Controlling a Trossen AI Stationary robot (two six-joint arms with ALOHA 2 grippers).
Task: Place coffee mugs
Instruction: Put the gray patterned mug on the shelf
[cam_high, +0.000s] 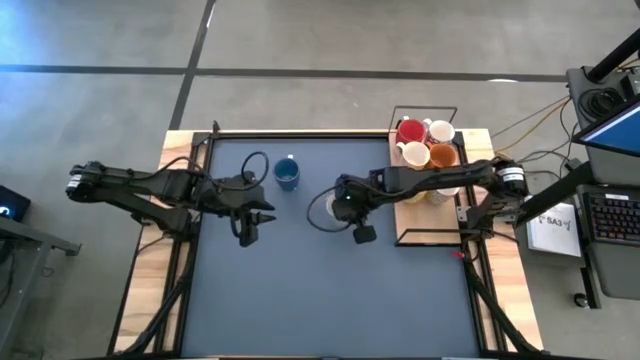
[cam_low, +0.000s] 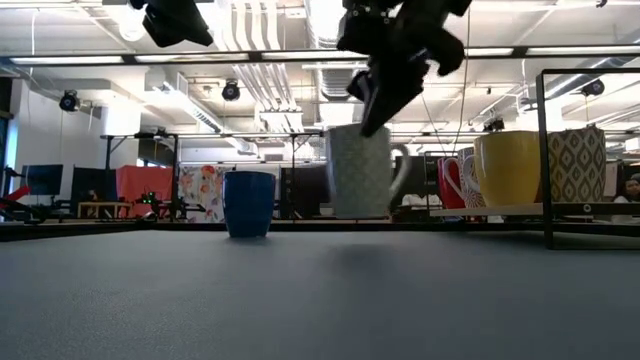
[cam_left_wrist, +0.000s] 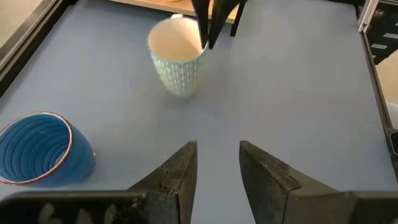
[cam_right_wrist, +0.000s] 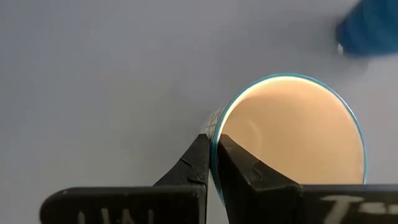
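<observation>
seen from above, dark mat (cam_high: 330, 290) on a wooden table (cam_high: 150, 280), two dark arms reaching in from either side.

far left: left arm stretched across the mat, left gripper (cam_high: 247, 236) hovering over bare mat, fingers (cam_left_wrist: 180, 171) apart with a clear gap, nothing held.

just right of it, toward the far edge: blue mug (cam_high: 287, 175) upright on the mat, standing alone; in the low view (cam_low: 248, 203) resting flat, well apart from the next mug.

centre: pale patterned mug (cam_low: 362, 172) with a cream inside, upright, handle toward the rack side. right gripper (cam_right_wrist: 213, 163) coming down from above, fingers closed together on the mug's rim, one finger inside the wall and one outside. in the low view the mug's base at about the mat's far edge line; cannot tell whether touching the mat or just lifted. from the left wrist view the same mug (cam_left_wrist: 178, 56) beyond the blue mug (cam_left_wrist: 37, 149), dark fingers of the other arm at its rim.

right: wire rack (cam_high: 425, 238) on the table's right side, right arm passing over it. at its far end a cluster of mugs touching or nearly so: red mug (cam_high: 410, 131), white mug (cam_high: 441, 131), cream mug (cam_high: 415, 155), orange mug (cam_high: 444, 155). others under the arm, mostly hidden.
</observation>
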